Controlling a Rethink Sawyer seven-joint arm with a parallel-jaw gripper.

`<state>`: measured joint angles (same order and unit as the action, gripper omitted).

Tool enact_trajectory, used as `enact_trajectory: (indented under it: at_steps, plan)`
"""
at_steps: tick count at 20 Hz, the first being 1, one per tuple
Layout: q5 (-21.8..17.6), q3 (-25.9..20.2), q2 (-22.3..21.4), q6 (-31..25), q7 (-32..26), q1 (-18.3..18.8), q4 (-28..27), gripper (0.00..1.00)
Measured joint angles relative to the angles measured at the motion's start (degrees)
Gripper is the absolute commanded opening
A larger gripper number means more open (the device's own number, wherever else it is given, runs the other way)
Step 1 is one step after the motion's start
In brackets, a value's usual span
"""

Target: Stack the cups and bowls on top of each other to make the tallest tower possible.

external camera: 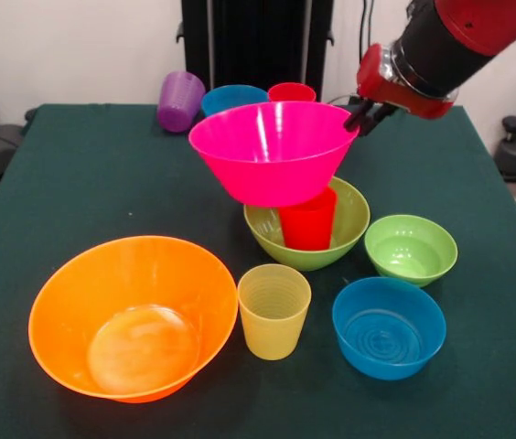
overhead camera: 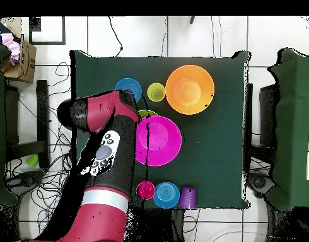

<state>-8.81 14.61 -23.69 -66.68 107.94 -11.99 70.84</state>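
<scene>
The hot pink bowl point(external camera: 272, 151) is held off-centre above the bright red cup point(external camera: 308, 219), which stands inside the medium lime green bowl point(external camera: 349, 215). My gripper point(external camera: 365, 117) is at the pink bowl's right rim and looks shut on it. In the overhead view the pink bowl point(overhead camera: 158, 140) covers the tower, with a sliver of green rim point(overhead camera: 147, 113) showing. Around the tower stand the orange bowl point(external camera: 130, 315), the ribbed yellow cup point(external camera: 274, 309), a blue bowl point(external camera: 389, 326) and the small lime green bowl point(external camera: 411, 249).
At the table's far edge the purple cup point(external camera: 180, 101) lies on its side, next to a second blue bowl point(external camera: 233, 98) and the pinkish-red cup point(external camera: 292, 91). My arm point(overhead camera: 103, 151) hides the small green bowl in the overhead view.
</scene>
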Motion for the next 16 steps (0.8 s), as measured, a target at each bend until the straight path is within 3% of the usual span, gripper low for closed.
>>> enact_trajectory:
  at_steps: [9, 16]
  plan:
    - [0.04, 0.02, 5.28, -6.74, 0.01, -0.58, -6.46, 0.0]
    - [0.02, 0.02, 6.25, -11.42, 0.01, -0.57, -8.37, 0.0]
